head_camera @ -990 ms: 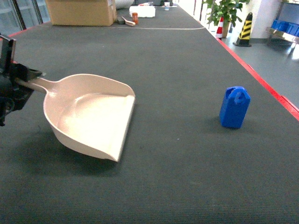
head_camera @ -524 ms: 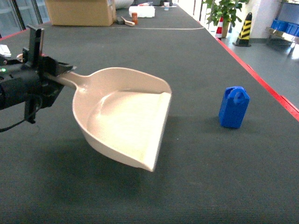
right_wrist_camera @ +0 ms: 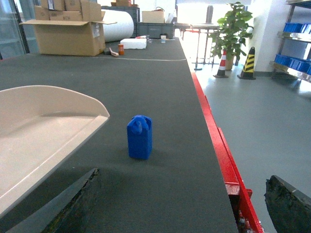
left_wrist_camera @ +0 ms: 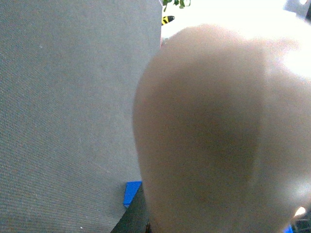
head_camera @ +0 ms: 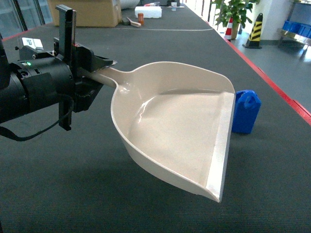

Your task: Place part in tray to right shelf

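The beige tray [head_camera: 180,126] hangs above the dark mat, tilted, with my left gripper [head_camera: 95,73] shut on its long handle. Its front lip reaches right up to the small blue part [head_camera: 246,110], which stands upright near the red table edge. The tray's blurred underside [left_wrist_camera: 218,136] fills the left wrist view, with only a sliver of the part [left_wrist_camera: 131,191] showing below it. In the right wrist view the part [right_wrist_camera: 140,137] stands ahead of my open right gripper [right_wrist_camera: 182,194], and the tray [right_wrist_camera: 43,131] is at left. The right shelf [head_camera: 297,28], steel with blue crates, shows far right.
A red rim [head_camera: 286,99] marks the table's right edge, with grey floor beyond. A cardboard box [head_camera: 85,12] and small items sit at the far end. Traffic cones [head_camera: 253,31] and a potted plant [head_camera: 235,12] stand on the floor.
My left gripper has carried the tray rightward and toward the camera. Its front lip has come from mid-table to beside the part, which has not moved.
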You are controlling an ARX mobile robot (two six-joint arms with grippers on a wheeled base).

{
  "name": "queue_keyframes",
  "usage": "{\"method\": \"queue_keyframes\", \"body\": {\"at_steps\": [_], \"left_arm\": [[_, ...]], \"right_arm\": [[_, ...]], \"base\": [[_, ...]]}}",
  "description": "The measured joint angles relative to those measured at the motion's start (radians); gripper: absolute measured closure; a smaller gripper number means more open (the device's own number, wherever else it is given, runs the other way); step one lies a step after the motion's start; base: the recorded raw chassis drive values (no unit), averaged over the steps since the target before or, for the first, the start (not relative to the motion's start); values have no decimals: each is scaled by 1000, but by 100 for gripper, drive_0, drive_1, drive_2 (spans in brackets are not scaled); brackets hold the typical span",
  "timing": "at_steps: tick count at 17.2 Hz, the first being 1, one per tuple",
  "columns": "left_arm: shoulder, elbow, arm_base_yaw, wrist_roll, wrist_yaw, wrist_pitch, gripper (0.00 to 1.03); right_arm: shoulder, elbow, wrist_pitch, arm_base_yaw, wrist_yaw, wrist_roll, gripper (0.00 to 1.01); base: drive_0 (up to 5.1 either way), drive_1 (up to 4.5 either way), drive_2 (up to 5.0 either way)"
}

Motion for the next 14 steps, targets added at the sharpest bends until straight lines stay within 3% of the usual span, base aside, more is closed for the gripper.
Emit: {"method": "queue_keyframes", "body": {"at_steps": [4,8,12,13,14], "left_arm": [[-32,-33,-22,-19,15,5,83],[-55,-53,18,-18,-3,19,83],[-55,-53,6,-18,2,18,83],[-55,-53,6,-18,5,18,83],[-55,-53,6,-18,4,18,83]], "right_arm": [[0,0,0,0,0,0,3],[0,0,0,0,0,0,3],[2,1,-10,2,8,1,3],[55,35,-111,26,93,8,3],[215,56,-54,-2,142,8,3]], "base": [[0,0,0],[0,0,0],[0,0,0],[0,0,0],[0,0,0]]}}
